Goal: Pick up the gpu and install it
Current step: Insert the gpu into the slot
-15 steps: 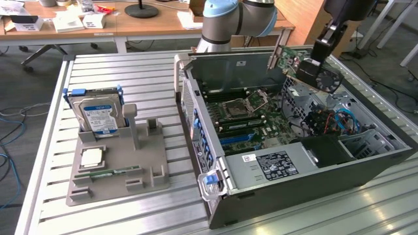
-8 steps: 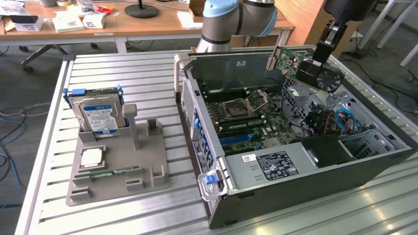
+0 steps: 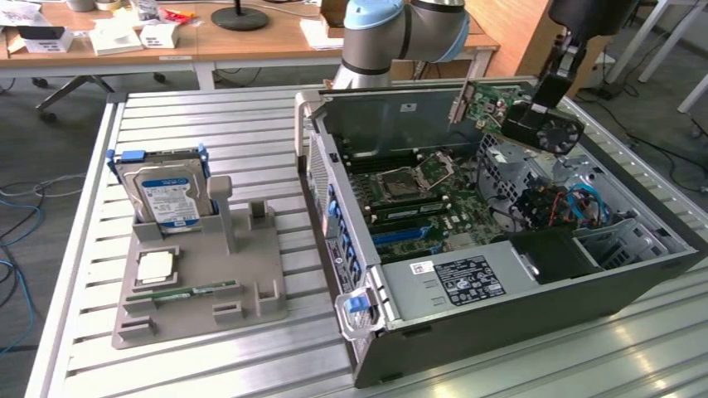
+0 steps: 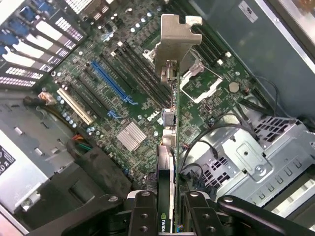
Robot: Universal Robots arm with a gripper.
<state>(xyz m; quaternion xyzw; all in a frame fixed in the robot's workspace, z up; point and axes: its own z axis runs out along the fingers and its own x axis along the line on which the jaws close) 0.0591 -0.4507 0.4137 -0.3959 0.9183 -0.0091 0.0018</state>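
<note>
One gpu [image 3: 495, 101] hangs above the open case [image 3: 487, 315], clamped edge-on in the end effector [image 4: 166, 206]; seating it well, I judge, calls for an upright card, its lower edge squared to the blue slot [image 4: 109, 79] inside the case.

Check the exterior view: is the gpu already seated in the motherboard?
No: the end effector holds the gpu in the air above the open case, clear of the motherboard.
</note>
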